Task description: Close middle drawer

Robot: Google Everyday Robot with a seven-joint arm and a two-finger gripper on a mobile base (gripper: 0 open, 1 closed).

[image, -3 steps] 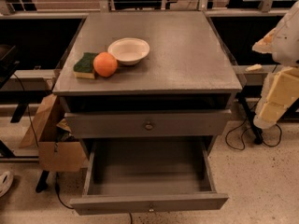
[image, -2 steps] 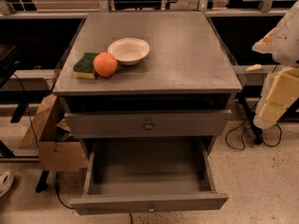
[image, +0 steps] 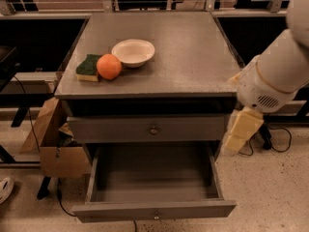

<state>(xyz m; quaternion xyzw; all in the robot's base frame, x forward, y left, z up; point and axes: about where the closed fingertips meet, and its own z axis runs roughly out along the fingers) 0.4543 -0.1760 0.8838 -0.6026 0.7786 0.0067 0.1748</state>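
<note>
One drawer out: middle drawer (image: 153, 182) pulled toward camera, front nearest, long axis left-right.
Sides: cardboard box (image: 60, 153) left, floor (image: 270, 197) right.
Gripper: gripper (image: 240, 133) off right edge of cabinet (image: 193, 57), apart from drawer, grip unreadable.

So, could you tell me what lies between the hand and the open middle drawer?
Nothing: in the camera view the hand hangs by the grey cabinet's right edge, and only bare speckled floor separates it from the wide grey pulled-out middle drawer.
</note>
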